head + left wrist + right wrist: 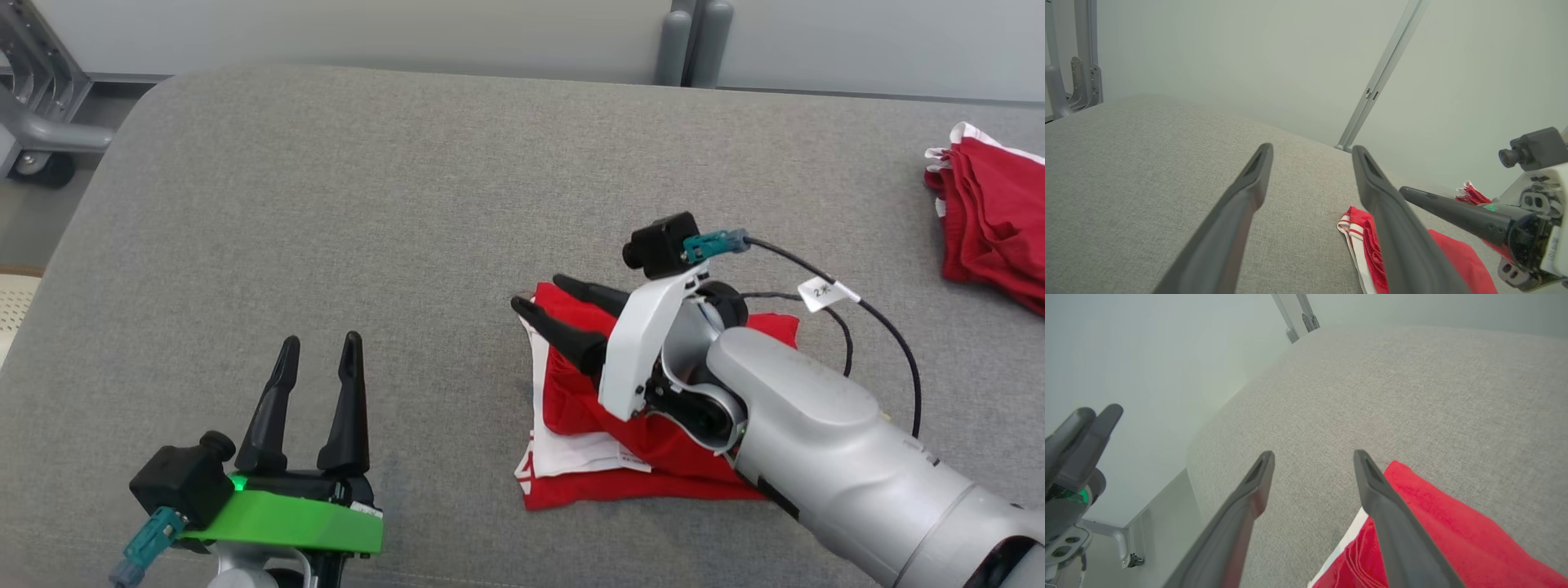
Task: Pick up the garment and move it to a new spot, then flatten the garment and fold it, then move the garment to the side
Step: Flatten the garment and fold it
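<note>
Grey fabric table (326, 204) under pale wall panels. A silver forearm (816, 425) crosses the folded red-and-white garment (571, 400) right of centre, hiding its near right part. Another red pile (992, 216) is cut off at the right edge. The left hand (321, 339) hovers well apart, fingers spread. The right hand (539, 292), fingers apart, is over the garment's left edge.

Tag (826, 291) on cable (886, 327): "2米", approx. Sticker (1551, 250) on right wrist (1529, 239): vertical print, prob. ends "101", rest illegible. White label (630, 457) on garment (571, 392): print too small to read.
</note>
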Motion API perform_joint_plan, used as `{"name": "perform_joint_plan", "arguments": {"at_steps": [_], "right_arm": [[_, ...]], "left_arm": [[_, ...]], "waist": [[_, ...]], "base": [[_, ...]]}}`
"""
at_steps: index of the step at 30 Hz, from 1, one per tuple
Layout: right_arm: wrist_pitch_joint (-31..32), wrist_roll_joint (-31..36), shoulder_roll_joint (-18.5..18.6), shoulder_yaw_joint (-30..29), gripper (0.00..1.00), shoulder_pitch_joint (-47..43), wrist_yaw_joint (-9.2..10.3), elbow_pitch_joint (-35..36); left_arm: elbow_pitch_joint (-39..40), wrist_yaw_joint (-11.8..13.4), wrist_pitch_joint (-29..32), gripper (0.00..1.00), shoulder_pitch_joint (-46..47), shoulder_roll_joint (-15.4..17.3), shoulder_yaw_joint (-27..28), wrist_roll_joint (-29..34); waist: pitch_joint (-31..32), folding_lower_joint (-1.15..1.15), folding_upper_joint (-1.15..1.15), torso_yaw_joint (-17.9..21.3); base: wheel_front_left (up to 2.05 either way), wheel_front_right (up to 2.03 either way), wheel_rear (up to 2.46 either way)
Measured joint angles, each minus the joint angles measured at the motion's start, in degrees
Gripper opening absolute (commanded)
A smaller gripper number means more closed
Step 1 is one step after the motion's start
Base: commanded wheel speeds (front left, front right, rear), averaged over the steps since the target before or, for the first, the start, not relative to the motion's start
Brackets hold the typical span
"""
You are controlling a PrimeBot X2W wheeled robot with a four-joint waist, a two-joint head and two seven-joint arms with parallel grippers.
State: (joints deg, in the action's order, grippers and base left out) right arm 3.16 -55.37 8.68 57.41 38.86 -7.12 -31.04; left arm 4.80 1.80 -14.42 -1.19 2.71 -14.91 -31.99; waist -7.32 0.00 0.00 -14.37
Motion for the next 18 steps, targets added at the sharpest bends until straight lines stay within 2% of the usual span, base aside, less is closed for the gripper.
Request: {"name": "perform_joint_plan", "arguments": {"at_steps": [4,11,18], "right_arm": [[-4.0,0.4,1.9,-2.7,1.00,2.2,0.00,1.1],[-8.5,-0.1,9.8,-7.4,1.00,0.1,0.00,-1.5],[-8.9,-2.8,11.7,-7.4,1.00,-7.5,0.00,-2.8]], "left_arm": [[0.5,0.1,0.0,1.00,0.0,0.0,0.2,0.6],[1.5,0.2,0.0,1.00,-0.1,0.0,1.0,1.0],[2.2,0.2,0.0,1.00,-0.3,0.0,1.4,1.7]], "waist": [[0.3,0.00,0.00,1.3],[0.7,0.00,0.00,3.9],[0.4,0.00,0.00,7.0]], "base": [[0.00,0.00,0.00],[0.00,0.00,0.00],[0.00,0.00,0.00]]}}
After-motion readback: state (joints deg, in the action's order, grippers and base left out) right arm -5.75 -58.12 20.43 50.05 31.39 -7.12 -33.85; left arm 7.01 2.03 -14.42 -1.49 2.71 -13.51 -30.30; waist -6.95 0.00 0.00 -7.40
